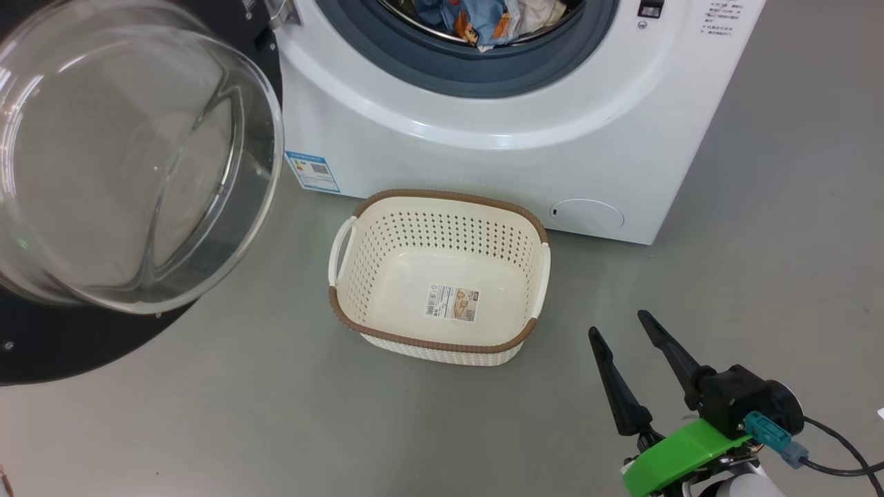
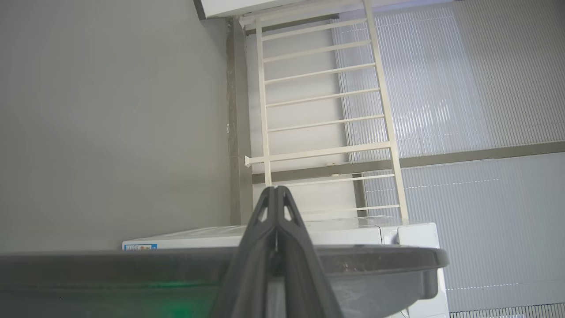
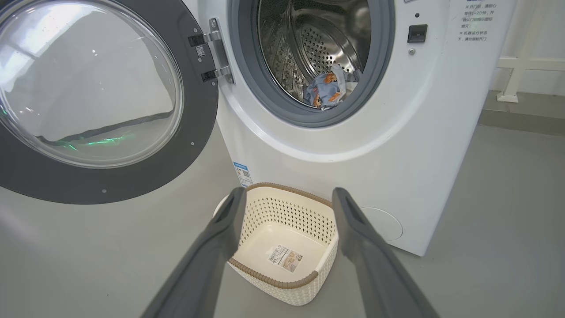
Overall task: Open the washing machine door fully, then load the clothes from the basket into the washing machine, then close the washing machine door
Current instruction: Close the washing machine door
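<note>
The washing machine (image 1: 483, 124) (image 3: 397, 132) stands with its door (image 1: 131, 166) (image 3: 88, 92) swung wide open to the left. The clothes (image 1: 483, 21) (image 3: 329, 86), light-blue with orange bears and some cream cloth, lie inside the steel drum. The basket (image 1: 366, 228) (image 3: 260, 207) sits on the floor in front of the machine with only a label sticker in it. My right gripper (image 1: 618, 324) (image 3: 287, 198) is open, low and to the right of the basket, holding nothing. My left gripper (image 2: 276, 187) is shut on nothing, just behind the door's dark rim (image 2: 375, 256).
Grey floor (image 1: 794, 207) lies around the machine and basket. A round flap (image 1: 587, 215) sits at the machine's lower right corner and a blue label (image 1: 313, 171) at its lower left. A cream railing (image 2: 318, 110) and ribbed wall panels (image 2: 476, 88) stand behind the machine.
</note>
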`<state>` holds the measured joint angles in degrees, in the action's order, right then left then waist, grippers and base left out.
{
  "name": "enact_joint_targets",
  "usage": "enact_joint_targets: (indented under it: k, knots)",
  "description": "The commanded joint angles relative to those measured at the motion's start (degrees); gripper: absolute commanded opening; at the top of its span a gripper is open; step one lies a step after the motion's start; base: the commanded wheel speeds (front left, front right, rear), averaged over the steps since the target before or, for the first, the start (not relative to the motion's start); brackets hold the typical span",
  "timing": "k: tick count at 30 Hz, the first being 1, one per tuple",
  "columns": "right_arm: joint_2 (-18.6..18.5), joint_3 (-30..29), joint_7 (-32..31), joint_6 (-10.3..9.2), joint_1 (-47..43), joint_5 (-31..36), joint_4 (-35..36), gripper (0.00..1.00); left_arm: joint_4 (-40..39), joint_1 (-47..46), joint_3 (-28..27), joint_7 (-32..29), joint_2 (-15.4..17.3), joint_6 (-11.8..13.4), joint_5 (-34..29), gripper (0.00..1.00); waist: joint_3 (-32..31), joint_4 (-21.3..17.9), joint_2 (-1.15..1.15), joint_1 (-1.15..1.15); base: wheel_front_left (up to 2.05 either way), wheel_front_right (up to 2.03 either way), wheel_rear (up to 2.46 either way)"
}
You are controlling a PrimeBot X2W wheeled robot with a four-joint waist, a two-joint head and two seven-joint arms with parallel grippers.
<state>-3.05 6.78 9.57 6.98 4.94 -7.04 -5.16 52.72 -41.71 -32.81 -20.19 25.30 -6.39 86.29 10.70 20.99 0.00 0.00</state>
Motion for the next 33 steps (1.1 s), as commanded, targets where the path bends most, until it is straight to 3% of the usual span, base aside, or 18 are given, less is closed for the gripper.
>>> enact_joint_targets:
  k: [1,14,23,33]
  knots:
    - [0.2,1.5,0.0,0.51,2.1,0.4,1.5,1.0,-1.1,-1.2,-0.2,-1.0,3.6,-0.7,-0.3,0.0,0.0,0.0,0.0,0.0,0.0,0.0,0.0]
    - [0.2,1.9,-0.2,0.51,2.1,-0.6,0.8,1.0,-2.0,1.0,2.6,-10.4,3.6,-0.2,-0.2,0.0,-0.3,0.1,0.0,0.0,0.0,0.0,0.0]
    - [0.2,2.0,0.1,0.51,2.0,-1.6,-0.2,1.0,-6.3,3.8,3.7,-20.9,3.5,0.9,2.2,0.0,-0.7,-0.1,0.0,0.0,0.0,0.0,0.0]
    - [0.2,2.5,0.6,0.51,1.7,-3.3,-1.2,1.0,-14.4,7.7,3.8,-33.8,1.0,3.4,8.1,0.0,-1.8,-0.3,0.0,0.0,0.0,0.0,0.0]
